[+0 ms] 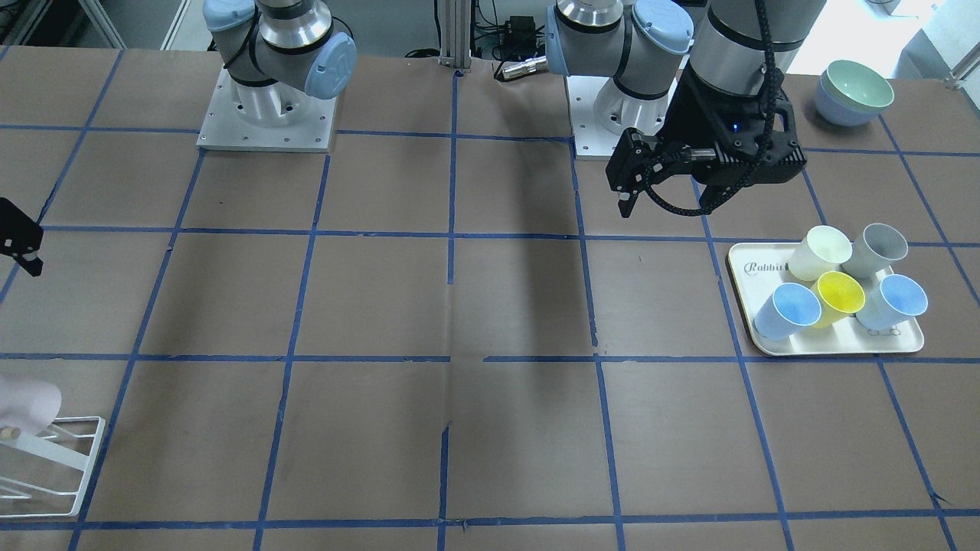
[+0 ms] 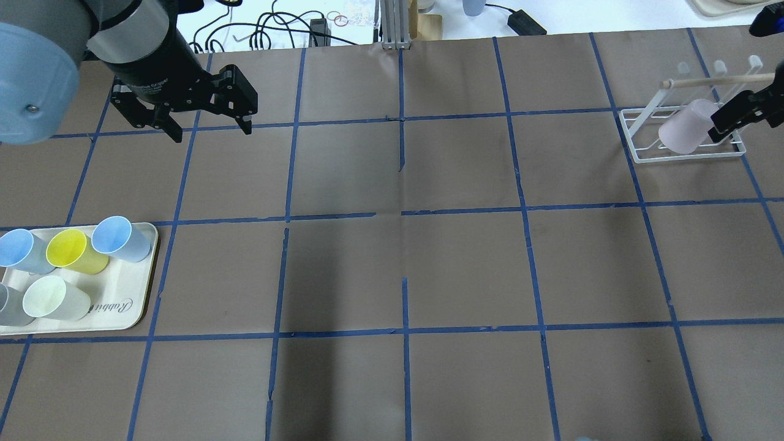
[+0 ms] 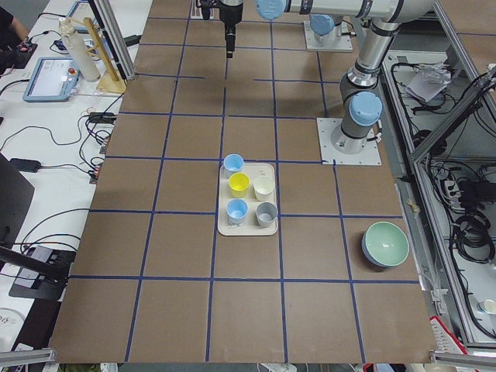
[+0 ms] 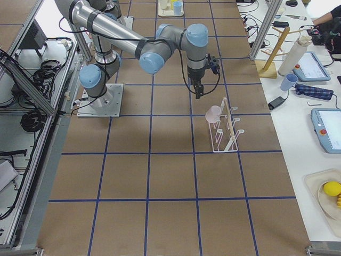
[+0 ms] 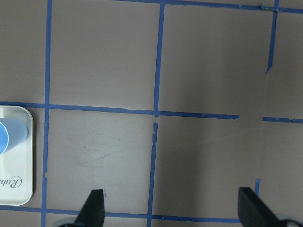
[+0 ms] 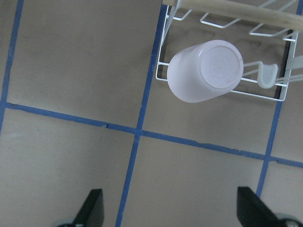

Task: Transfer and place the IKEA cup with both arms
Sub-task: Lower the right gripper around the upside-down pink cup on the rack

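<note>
The pale pink IKEA cup (image 2: 685,127) hangs upside down and tilted on a peg of the white wire rack (image 2: 637,136) at the table's far right. The right wrist view shows its base (image 6: 207,71). It also shows in the front view (image 1: 27,402) and the right side view (image 4: 214,113). My right gripper (image 6: 170,210) is open and empty, raised beside the rack and apart from the cup. My left gripper (image 2: 211,131) is open and empty above bare table at the far left. Its fingers (image 5: 93,208) stand wide over the blue tape grid.
A cream tray (image 2: 131,312) at the front left holds two light blue cups, a yellow cup (image 2: 73,252), a pale yellow cup and a grey cup. Stacked bowls (image 1: 854,92) stand near the left arm's base. A wooden rod (image 2: 716,79) tops the rack.
</note>
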